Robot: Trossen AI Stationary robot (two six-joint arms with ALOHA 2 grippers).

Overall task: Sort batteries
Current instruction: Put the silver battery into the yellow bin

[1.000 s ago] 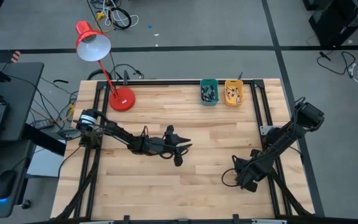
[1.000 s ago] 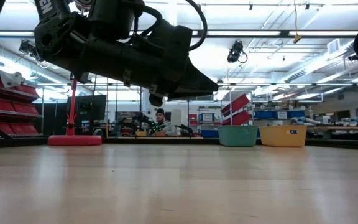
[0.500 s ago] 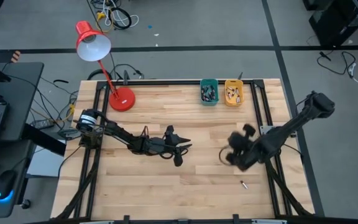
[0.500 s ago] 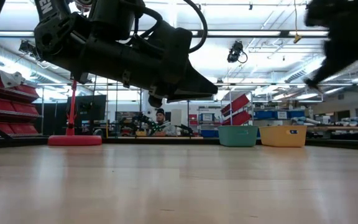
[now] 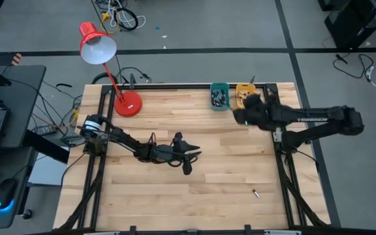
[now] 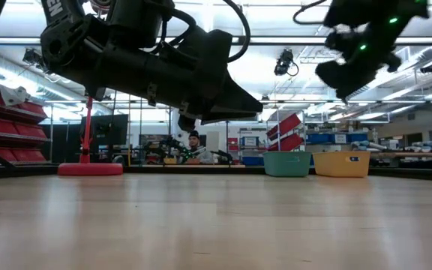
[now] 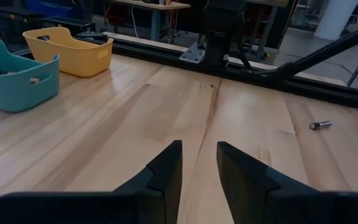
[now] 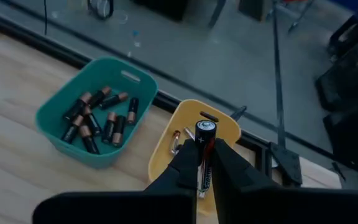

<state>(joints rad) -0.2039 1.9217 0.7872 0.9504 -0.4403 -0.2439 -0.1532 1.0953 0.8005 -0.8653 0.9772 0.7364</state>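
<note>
My right gripper [image 8: 204, 163] is shut on a dark battery [image 8: 204, 149] with a copper band. It hangs over the yellow bin [image 8: 224, 132], which stands at the table's far edge. That bin holds a small cell [image 8: 175, 142]. The teal bin [image 8: 91, 89] beside it holds several dark, copper-ended batteries [image 8: 98, 121]. In the high view my right gripper [image 5: 245, 109] covers part of the yellow bin [image 5: 243, 89]. One more battery [image 5: 256, 192] lies flat on the table near the right front. My left gripper [image 7: 199, 152] is open above the table's middle. My right gripper pinches the battery between its two fingers [image 8: 186, 163]. The cell lies along the fingers, and its silvery end [image 8: 205, 127] sticks out past the fingertips. The fingers slant down toward the far edge. The battery is lifted clear, above the yellow bin.
A red desk lamp [image 5: 128, 104] stands on the table's far left corner. Black frame rails [image 5: 273, 111] run along the table's edges. My left arm [image 5: 142, 149] stretches across the table's left middle. The loose battery [image 7: 320, 125] lies on bare wood.
My right gripper has risen from the table's near right part and swung toward the far edge, ending above the yellow bin. A battery now shows on the wood where the gripper had been.
</note>
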